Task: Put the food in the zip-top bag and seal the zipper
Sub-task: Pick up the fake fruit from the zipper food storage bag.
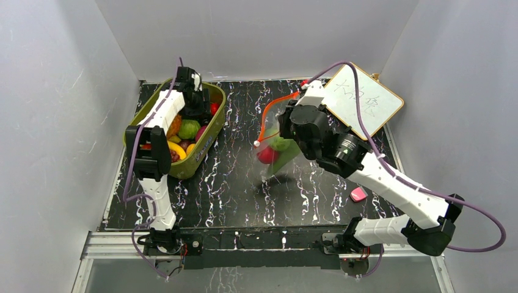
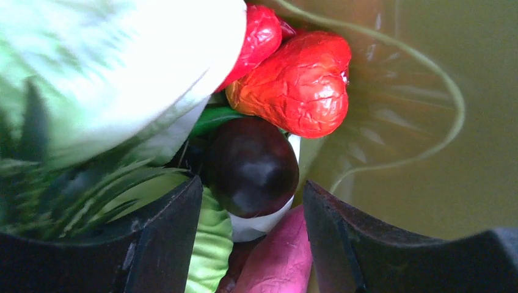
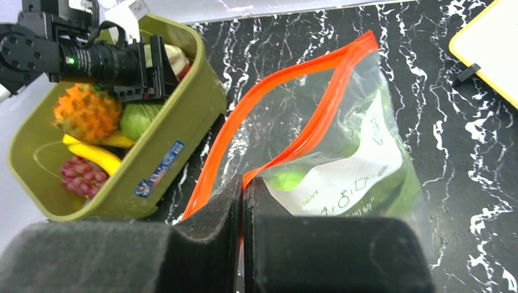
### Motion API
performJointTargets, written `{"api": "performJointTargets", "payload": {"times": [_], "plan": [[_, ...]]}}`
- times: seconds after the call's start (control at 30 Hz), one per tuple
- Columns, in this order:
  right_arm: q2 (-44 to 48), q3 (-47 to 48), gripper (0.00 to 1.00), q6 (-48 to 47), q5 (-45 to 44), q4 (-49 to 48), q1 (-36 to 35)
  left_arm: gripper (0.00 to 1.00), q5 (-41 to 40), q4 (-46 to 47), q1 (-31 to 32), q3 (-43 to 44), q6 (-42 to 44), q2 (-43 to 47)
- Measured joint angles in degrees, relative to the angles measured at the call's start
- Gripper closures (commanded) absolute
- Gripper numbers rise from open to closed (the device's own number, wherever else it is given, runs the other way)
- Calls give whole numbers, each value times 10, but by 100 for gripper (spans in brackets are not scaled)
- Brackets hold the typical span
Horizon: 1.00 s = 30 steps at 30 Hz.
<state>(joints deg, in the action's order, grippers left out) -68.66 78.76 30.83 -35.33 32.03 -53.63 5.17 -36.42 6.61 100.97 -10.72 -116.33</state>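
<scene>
My left gripper is down inside the olive-green tub, open. Between and just ahead of its fingers lie a dark purple round fruit and a pink piece. A red crinkly fruit and the pale green cabbage lie beyond. My right gripper is shut on the red-orange zipper and holds the zip-top bag up with its mouth open. In the bag are a green piece and a red fruit. The white slider tab hangs at the strip's end.
The tub also holds an orange spiky fruit, a yellow piece and a grape-like cluster. A white wood-framed board leans at the back right. A small pink object lies near the right arm.
</scene>
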Motion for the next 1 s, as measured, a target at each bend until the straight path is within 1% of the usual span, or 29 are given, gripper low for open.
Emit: {"api": "performJointTargets", "payload": {"times": [0.2,0.3,0.5,0.6,0.63,1.0], "plan": [[-28,14,100,-12,-3,40,0,40,-34,-18,23,27,3,-34],[-41,27,100,-15,1,52,0,43,-37,-18,25,30,2,-41],[-42,40,100,-16,1,61,0,66,-39,-30,25,45,0,-53],[-42,50,100,-16,0,72,0,81,-39,-31,25,47,-5,-53],[-42,52,100,-16,-1,73,0,83,-39,-32,25,47,-7,-53],[-27,53,100,-3,-1,94,0,88,-56,-42,33,48,-36,-39]]}}
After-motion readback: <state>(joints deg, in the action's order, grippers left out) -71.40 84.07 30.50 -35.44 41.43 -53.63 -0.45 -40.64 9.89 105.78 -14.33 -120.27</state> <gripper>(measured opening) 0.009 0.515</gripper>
